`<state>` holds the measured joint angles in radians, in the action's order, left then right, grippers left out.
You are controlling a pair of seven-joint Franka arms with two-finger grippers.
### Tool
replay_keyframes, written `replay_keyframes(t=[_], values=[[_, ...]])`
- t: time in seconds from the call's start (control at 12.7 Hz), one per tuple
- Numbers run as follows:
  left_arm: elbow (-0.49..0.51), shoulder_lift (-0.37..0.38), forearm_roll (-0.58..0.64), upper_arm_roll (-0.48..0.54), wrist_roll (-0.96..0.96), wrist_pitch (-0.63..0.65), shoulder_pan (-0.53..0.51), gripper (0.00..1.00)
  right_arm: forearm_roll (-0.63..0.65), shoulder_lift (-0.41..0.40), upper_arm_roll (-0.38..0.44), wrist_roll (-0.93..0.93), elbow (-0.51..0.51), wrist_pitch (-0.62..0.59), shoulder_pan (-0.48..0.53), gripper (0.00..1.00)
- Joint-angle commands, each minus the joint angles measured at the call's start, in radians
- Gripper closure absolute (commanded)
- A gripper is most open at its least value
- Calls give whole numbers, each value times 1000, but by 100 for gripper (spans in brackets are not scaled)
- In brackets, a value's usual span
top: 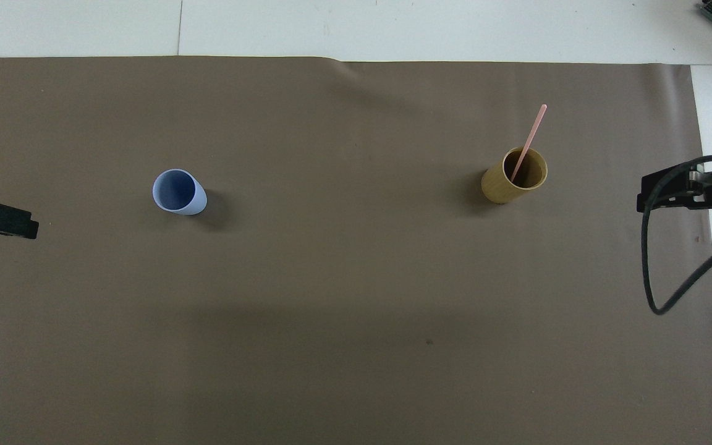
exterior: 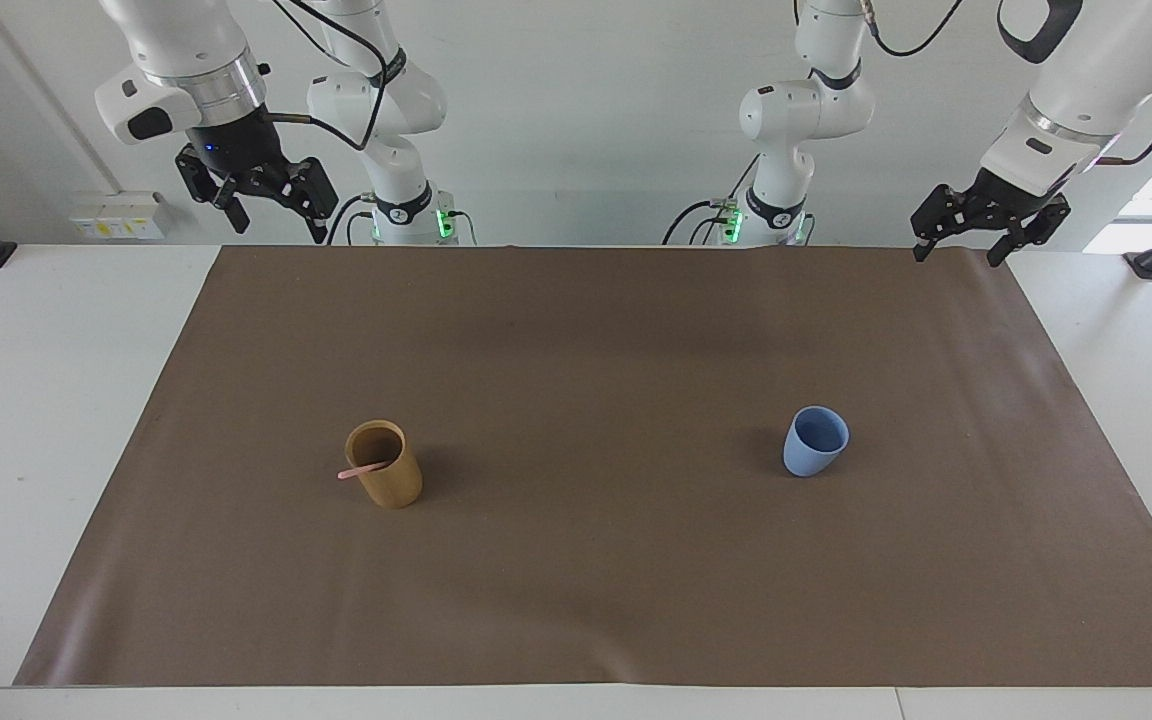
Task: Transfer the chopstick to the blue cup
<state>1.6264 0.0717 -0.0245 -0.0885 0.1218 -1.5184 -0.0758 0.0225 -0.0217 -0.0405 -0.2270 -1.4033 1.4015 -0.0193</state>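
One pale pink chopstick [exterior: 360,470] [top: 530,139] leans in a tan bamboo-coloured cup [exterior: 394,486] [top: 503,187] toward the right arm's end of the table, its top sticking out over the rim. The blue cup [exterior: 816,443] [top: 178,192] stands upright toward the left arm's end, nothing showing in it. My right gripper [exterior: 274,215] [top: 690,193] hangs open and high over the mat's edge near its base, holding nothing. My left gripper [exterior: 956,252] [top: 0,219] is open too, raised over the middle of the mat's left edge. Both arms wait, well apart from the cups.
A brown mat [exterior: 576,330] [top: 343,296] covers most of the white table [exterior: 46,400]. A black cable [top: 671,296] loops below the right gripper in the overhead view. Both cups stand on the mat, wide apart.
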Motion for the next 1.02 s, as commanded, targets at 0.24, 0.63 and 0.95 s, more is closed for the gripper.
replay_keyframes(t=[0.24,0.63,0.95], values=[[12,19,6,-7,2,-5,-13,0,-3,-1,-7,-12,6,2,10,0],[7,19,8,-7,2,0,-12,0,-3,-1,-7,-12,6,2,10,0],[-33,43,12,13,1,93,-19,0,-3,-1,-7,-12,6,2,10,0]])
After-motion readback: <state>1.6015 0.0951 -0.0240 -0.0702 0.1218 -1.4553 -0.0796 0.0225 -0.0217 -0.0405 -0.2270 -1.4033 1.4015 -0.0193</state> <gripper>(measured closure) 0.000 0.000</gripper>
